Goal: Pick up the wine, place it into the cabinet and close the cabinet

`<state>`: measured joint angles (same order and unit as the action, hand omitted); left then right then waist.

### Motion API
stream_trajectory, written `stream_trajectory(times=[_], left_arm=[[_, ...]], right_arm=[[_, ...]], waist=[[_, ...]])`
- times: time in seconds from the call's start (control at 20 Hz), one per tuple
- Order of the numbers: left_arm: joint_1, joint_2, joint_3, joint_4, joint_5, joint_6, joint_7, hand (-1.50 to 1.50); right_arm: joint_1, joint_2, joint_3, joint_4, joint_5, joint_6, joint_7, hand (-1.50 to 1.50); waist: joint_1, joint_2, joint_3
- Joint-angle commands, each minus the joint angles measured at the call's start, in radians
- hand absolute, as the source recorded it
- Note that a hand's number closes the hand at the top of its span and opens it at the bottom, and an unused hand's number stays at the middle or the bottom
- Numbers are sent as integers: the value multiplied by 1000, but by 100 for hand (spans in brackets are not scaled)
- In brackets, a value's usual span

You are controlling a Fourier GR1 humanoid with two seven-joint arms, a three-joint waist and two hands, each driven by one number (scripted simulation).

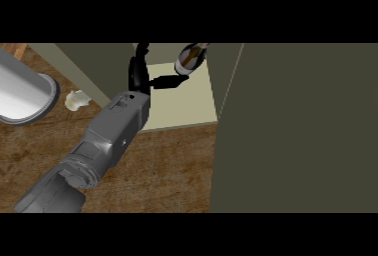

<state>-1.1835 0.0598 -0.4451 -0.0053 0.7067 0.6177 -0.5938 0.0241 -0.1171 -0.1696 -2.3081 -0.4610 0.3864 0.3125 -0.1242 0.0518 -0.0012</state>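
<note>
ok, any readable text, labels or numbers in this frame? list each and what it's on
None readable.
Wine bottle: pale patch on its dark body, perhaps a label, no letters legible.
Cabinet: plain olive panels, no markings.
Grey round vessel at the left edge: no markings.
Small white object on the wooden counter: no markings.
Left hand, by the bottle: no markings.

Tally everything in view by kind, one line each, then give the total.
Bottles: 1, the wine
Cabinets: 1, the cabinet
Pots: 1, the grey pot
Small white items: 1, the white lump
Hands: 1, the hand
Total: 5
</note>
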Motion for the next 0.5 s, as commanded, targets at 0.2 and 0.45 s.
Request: stream_trajectory(times=[0.2, 0.45], left_arm=[[28, 7, 18, -20, 8, -68, -76, -150], [8, 2, 31, -22, 13, -99, -71, -150]], right_arm=[[-12, -9, -12, 16, -1, -3, 4, -150], [16, 21, 35, -17, 51, 0, -6, -150]], waist=[[19, -4, -2], [24, -9, -2]])
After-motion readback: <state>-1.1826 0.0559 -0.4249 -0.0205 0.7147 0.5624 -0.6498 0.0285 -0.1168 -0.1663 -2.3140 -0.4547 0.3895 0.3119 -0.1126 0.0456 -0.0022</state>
